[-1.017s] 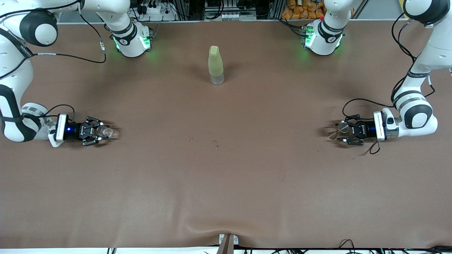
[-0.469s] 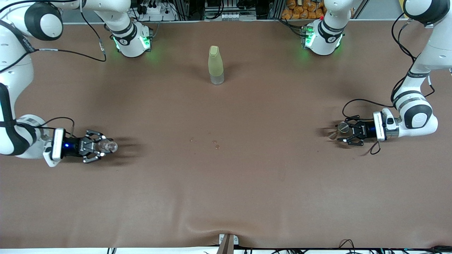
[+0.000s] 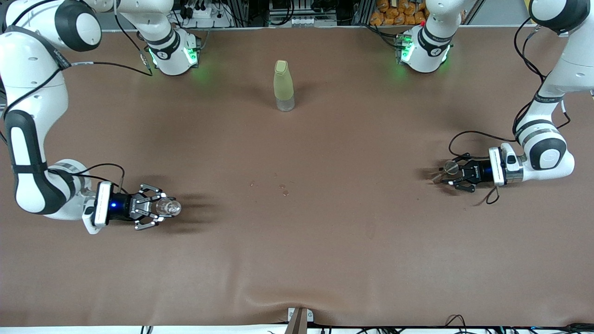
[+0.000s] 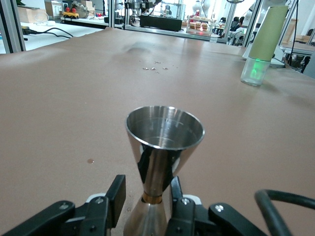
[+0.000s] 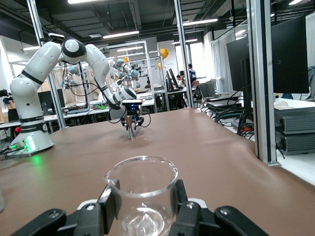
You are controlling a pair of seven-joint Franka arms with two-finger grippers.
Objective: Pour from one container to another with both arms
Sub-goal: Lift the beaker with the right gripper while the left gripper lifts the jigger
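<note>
Brown table [image 3: 297, 232], beaker [image 3: 167, 207] between jaws

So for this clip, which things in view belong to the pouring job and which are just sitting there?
Part of the job:
- glass beaker, upright in the right gripper
- silver jigger, upright in the left gripper

Just there:
- yellow-green bottle, standing alone mid-table, farther from the front camera than both grippers
- small drops on the table

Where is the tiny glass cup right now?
The clear beaker is in the right gripper, upright, toward the right arm's end of the table, lower in the front view than the yellow-green bottle.
</note>
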